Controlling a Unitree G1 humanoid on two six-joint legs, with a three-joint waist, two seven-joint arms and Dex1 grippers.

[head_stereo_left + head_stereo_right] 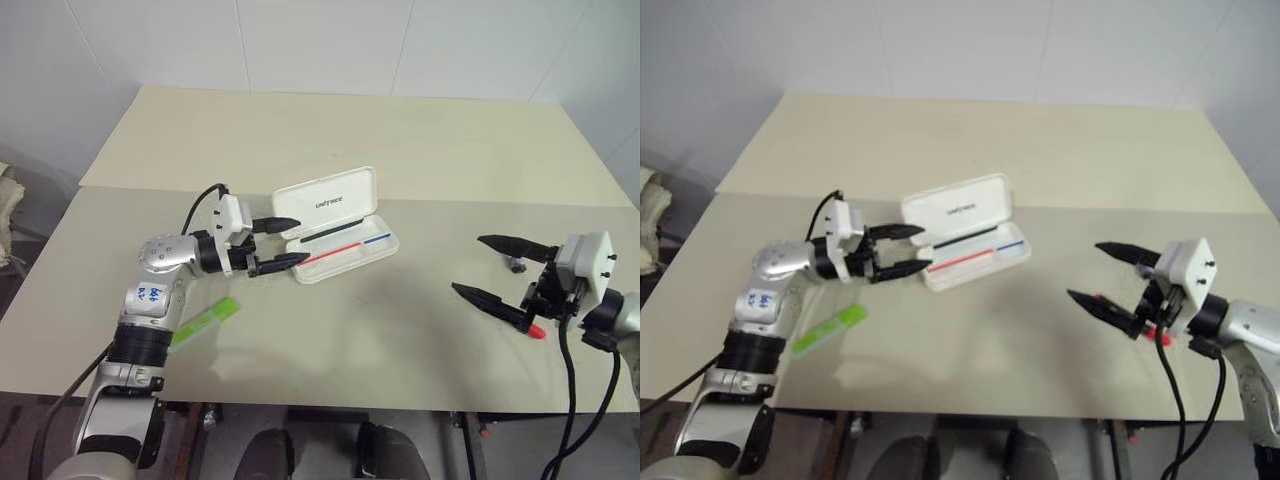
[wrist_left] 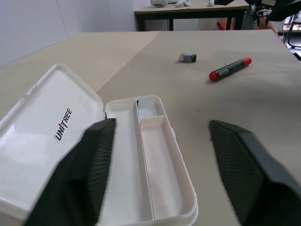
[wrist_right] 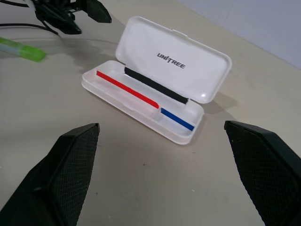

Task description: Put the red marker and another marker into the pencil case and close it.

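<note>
Left eye view: short thick red marker with black barrel [image 1: 536, 331] on beige table [image 1: 400, 330], at four o'clock, beneath right gripper [image 1: 484, 266], jaws spread wide, holding nothing. White hard-plastic hinged pencil case [image 1: 340, 228], lid up, centre. Left gripper [image 1: 288, 240] at case's nine o'clock end, jaws parted, empty. Flat light-green highlighter marker [image 1: 205, 322] at seven o'clock. Small dark object [image 1: 516, 265] near right gripper.

The open case [image 3: 155, 89] bears dark "UNITREE" lettering inside its lid [image 3: 171, 60]; no other text is legible.
</note>
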